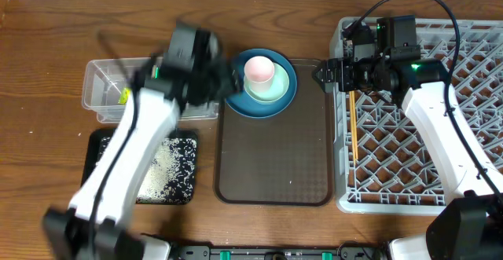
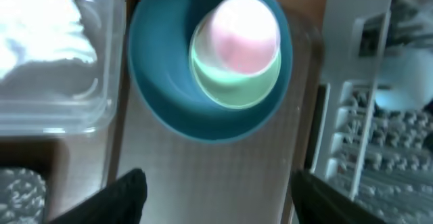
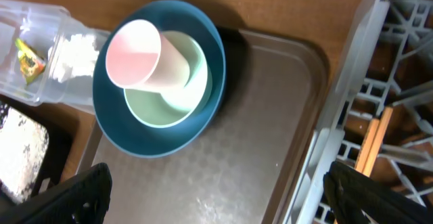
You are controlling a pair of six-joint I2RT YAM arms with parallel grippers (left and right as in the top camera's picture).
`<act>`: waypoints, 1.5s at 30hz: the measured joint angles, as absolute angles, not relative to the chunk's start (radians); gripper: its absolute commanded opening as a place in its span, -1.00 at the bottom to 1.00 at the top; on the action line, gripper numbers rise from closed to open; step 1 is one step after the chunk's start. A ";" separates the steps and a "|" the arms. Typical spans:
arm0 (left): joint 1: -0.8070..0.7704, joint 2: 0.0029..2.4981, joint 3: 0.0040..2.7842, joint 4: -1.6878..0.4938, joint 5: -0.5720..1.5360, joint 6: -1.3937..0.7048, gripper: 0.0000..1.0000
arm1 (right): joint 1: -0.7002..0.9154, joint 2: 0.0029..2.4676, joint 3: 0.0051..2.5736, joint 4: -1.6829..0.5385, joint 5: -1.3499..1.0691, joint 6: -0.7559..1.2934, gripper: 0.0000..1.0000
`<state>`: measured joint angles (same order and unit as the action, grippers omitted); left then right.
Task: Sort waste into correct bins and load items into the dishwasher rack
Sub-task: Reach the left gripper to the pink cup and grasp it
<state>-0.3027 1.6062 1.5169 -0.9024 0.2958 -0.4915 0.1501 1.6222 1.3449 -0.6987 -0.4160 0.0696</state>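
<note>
The dark blue plate (image 1: 284, 97) sits at the far end of the brown serving tray (image 1: 275, 166), holding the pale green bowl (image 1: 271, 91) with the pink cup (image 1: 258, 70) standing in it. My left gripper (image 2: 220, 204) is open and empty above the tray, just short of the plate (image 2: 162, 102); the left arm (image 1: 224, 83) is motion-blurred in the overhead view. My right gripper (image 3: 223, 200) is open and empty above the tray's right edge, next to the grey rack (image 1: 424, 111). Two chopsticks lie in the rack. The pale blue-white bowl is not visible.
The clear tub (image 1: 106, 95) at the left holds the white tissue (image 3: 74, 55) and the yellow-green wrapper (image 3: 28, 58). The black tray (image 1: 185, 193) in front of it holds white rice grains (image 1: 161, 166). The rack's left wall (image 3: 331, 149) stands close beside the serving tray.
</note>
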 measured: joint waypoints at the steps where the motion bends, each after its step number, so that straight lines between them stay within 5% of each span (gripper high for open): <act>1: -0.305 1.657 1.605 -0.947 0.288 -0.469 0.43 | 0.150 1.622 1.345 -0.699 -0.416 0.071 0.99; 6: -0.318 1.896 1.959 -1.099 0.239 -0.399 0.43 | 0.150 1.622 1.345 -0.699 -0.414 0.072 0.98; 16: -0.336 2.153 1.998 -1.097 0.207 -0.364 0.24 | 0.150 1.622 1.345 -0.699 -0.414 0.072 0.98; 19: -0.356 2.173 1.998 -1.071 0.203 -0.362 0.17 | 0.150 1.622 1.345 -0.699 -0.414 0.072 0.99; 24: -0.385 2.174 1.998 -1.041 0.188 -0.360 -0.25 | 0.150 1.622 1.345 -0.699 -0.414 0.072 0.98; 39: -0.405 2.175 1.967 -1.011 0.039 -0.358 -0.26 | 0.150 1.622 1.345 -0.699 -0.414 0.072 0.98; 45: -0.405 2.175 1.922 -0.989 0.034 -0.361 -0.51 | 0.150 1.622 1.345 -0.699 -0.414 0.072 0.99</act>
